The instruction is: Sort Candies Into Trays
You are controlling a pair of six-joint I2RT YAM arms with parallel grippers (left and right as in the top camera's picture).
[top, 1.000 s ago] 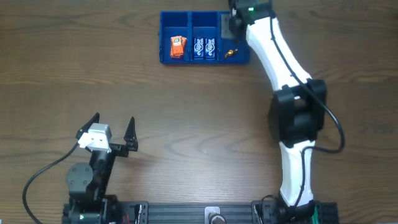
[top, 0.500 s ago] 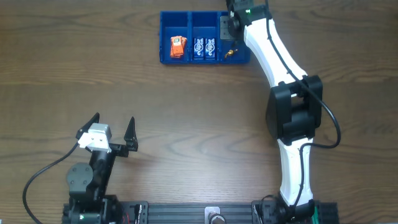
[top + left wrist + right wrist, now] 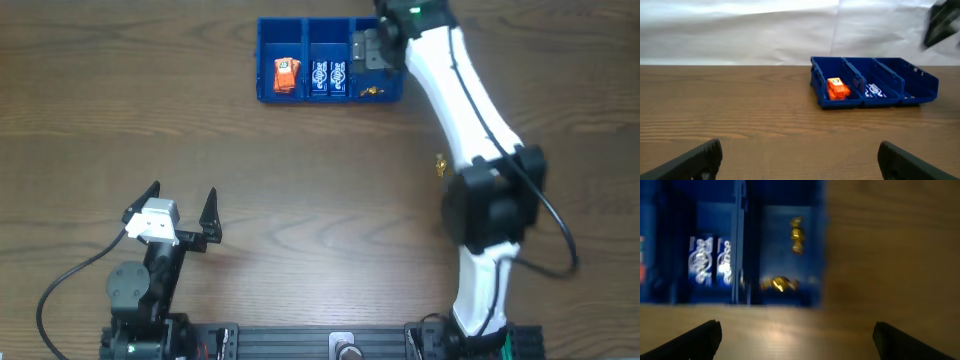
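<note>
The blue three-compartment tray point(image 3: 330, 22) stands at the table's far middle. Its left bin holds an orange candy point(image 3: 286, 75) point(image 3: 837, 87), its middle bin blue candies point(image 3: 328, 76) point(image 3: 710, 260), and its right bin gold candies point(image 3: 372, 92) point(image 3: 796, 234). My right gripper point(image 3: 373, 47) point(image 3: 795, 342) hangs open and empty above the right bin's outer edge. One gold candy point(image 3: 440, 162) lies loose on the table beside the right arm. Far from the tray, near the front left, my left gripper point(image 3: 182, 205) point(image 3: 800, 160) is open with nothing in it.
The tray point(image 3: 872, 82) sits well ahead of the left gripper across bare wooden table point(image 3: 250, 200). The right arm's white links point(image 3: 460, 90) stretch from its base up to the tray's right side.
The right arm has swung a little to the right, its elbow moving down and right. A gold candy on the table beside it has come into sight. The left arm has stayed still.
</note>
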